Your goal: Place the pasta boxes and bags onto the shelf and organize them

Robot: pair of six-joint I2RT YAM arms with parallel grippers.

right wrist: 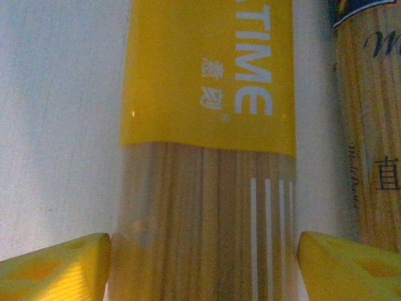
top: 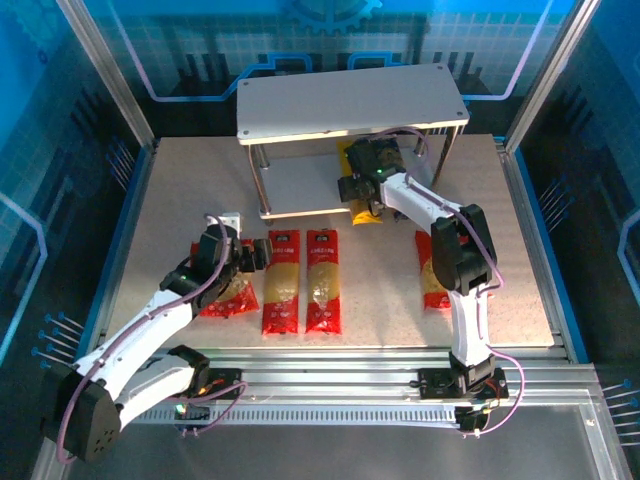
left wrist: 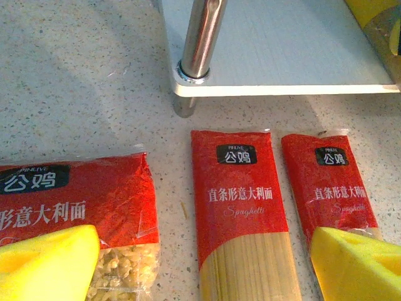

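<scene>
The right end effector [right wrist: 203,248] stands spread, its fingers flanking the yellow pack [right wrist: 207,94]. This pack lies on the shelf [right wrist: 56,125], on its lower board, just beside the dark blue pack [right wrist: 369,125]. The left end effector [left wrist: 205,248], also spread, hovers over the red bag [left wrist: 81,194] and two red spaghetti packs, one [left wrist: 241,188] beside the other [left wrist: 326,185], all flat on the tabletop [left wrist: 75,75].

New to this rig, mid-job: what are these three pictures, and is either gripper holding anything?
Two robot arms, each ending in a two-finger gripper. The overhead picture shows both from behind; the others look out from each wrist. On the table lie two red spaghetti packs and two red bags. The left gripper hovers open above them, holding nothing. The right gripper straddles the yellow pack on the shelf's lower board, beside a blue-topped pack; whether it grips, I cannot tell.
</scene>
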